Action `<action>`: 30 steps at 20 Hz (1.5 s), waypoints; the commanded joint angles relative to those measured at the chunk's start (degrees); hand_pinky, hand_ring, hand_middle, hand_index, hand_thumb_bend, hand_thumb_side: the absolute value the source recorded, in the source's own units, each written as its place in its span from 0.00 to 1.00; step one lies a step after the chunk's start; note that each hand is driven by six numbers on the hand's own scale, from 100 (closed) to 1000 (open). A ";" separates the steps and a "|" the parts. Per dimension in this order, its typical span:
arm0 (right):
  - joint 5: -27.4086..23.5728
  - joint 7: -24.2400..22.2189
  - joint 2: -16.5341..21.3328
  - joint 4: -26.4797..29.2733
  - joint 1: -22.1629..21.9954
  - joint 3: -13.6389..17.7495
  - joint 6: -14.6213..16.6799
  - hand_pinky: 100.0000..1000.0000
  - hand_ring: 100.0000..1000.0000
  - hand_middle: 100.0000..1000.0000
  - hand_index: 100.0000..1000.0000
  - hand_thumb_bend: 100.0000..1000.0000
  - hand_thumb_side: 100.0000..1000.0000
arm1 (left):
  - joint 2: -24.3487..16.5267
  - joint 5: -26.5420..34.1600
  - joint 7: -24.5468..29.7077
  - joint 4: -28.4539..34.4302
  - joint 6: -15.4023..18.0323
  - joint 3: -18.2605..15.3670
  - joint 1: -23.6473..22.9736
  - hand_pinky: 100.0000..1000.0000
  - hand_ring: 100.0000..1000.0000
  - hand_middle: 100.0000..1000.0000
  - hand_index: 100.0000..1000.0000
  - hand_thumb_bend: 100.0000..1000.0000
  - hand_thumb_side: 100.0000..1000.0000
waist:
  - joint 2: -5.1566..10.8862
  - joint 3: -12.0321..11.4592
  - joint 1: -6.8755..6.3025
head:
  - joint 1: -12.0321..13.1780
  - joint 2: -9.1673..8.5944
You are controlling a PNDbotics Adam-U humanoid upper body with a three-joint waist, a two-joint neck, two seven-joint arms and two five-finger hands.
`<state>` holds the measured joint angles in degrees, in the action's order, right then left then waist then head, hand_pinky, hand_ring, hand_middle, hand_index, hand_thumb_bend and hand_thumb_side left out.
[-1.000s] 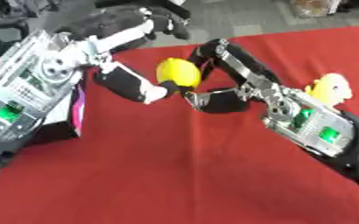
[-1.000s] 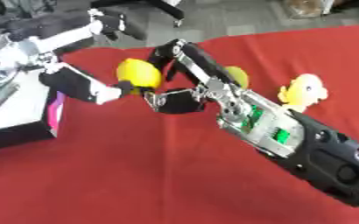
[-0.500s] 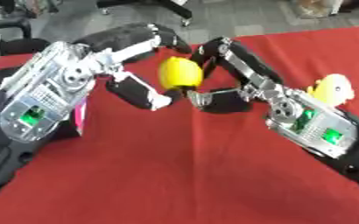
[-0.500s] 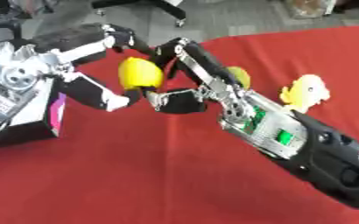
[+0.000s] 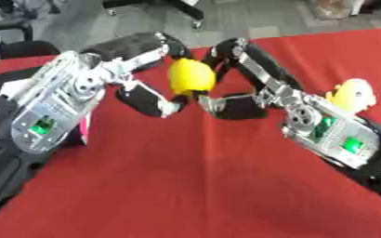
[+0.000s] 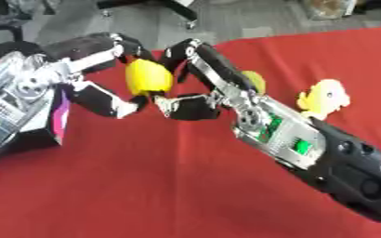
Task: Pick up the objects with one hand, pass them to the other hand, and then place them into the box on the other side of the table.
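Fingers of the left hand have now curled round the yellow object, right hand still clamping it.

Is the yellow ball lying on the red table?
No, the yellow ball is held up between the left hand and the right hand, above the red table.

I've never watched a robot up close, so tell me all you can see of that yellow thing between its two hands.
The yellow object is smooth, rounded and roughly lemon-shaped, plain bright yellow, possibly plastic. It is held in the air above the red tablecloth, near the table's far edge. The left hand curls around it from one side and the right hand from the other; both touch it mid-handover.
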<state>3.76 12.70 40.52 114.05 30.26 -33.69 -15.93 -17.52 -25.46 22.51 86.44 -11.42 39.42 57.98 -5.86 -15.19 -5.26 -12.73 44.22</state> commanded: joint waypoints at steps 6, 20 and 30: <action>1.03 -0.85 0.23 0.54 0.58 0.09 0.04 0.47 0.59 0.36 0.49 0.00 0.00 | -0.34 6.67 -9.63 0.99 -1.43 -0.81 0.82 0.70 0.67 0.43 0.49 0.00 0.29 | 0.45 -0.02 -0.28 | 0.26 -0.11; 5.81 -7.52 0.46 0.54 0.19 0.11 -1.45 0.64 0.80 0.64 0.80 0.47 0.20 | -0.97 11.96 -9.63 1.23 -2.75 -0.05 0.26 0.70 0.65 0.35 0.36 0.00 0.18 | 0.25 0.08 -0.25 | 0.17 -0.11; 9.01 -11.02 0.86 0.54 -0.44 0.65 -2.46 0.69 0.87 0.74 0.88 0.44 0.39 | -2.91 11.66 -7.85 0.83 -2.96 -0.11 -0.77 0.69 0.64 0.33 0.33 0.00 0.10 | 0.37 0.32 -0.29 | 0.34 -0.11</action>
<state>12.17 2.02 40.49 114.10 29.27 -33.62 -18.12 -18.86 -13.73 14.43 86.53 -14.42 40.11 56.34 -5.87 -14.88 -5.26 -12.60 44.23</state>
